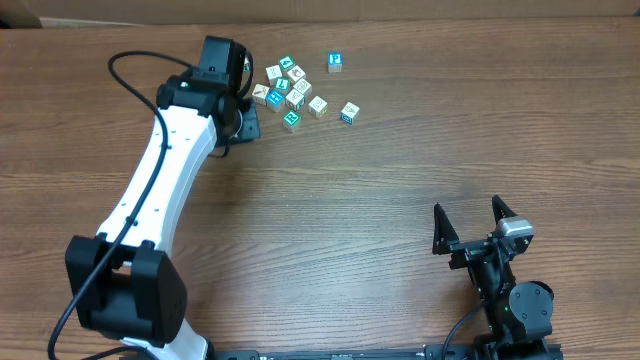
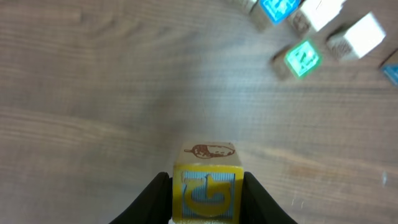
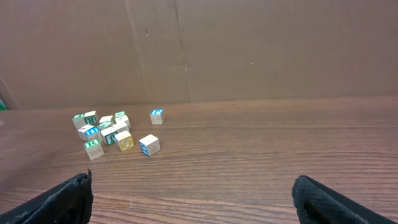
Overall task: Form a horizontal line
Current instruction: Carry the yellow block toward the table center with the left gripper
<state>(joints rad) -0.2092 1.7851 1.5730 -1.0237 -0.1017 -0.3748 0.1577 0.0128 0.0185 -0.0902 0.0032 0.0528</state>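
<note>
Held block: a yellow-faced letter block [image 2: 208, 177] with a brown picture on its upper face, just left of the block cluster [image 1: 290, 88]. The left wrist view shows that it hangs well above the wood.
Left gripper [image 2: 207, 194]: fingers closed against the block's two side faces, with the letter face square to the camera. The grip looks centred, so the block should go down without twisting.
Block cluster: a loose, unordered heap of small letter blocks, some touching, with no row formed yet.
Green block [image 1: 291, 120]: at the cluster's lower edge, nearest the held block.
Outliers: a blue block [image 1: 335, 62] above and to the right of the cluster, and another block [image 1: 349, 112] to its right, both apart from the heap.
Right gripper [image 1: 470, 224]: well below and to the right of the cluster, fingers spread wide and holding nothing, apparently parked out of the way.
Table [image 1: 330, 230]: bare wood below the cluster, with room for a row.
Stage: early, judging by the blocks still heaped.
</note>
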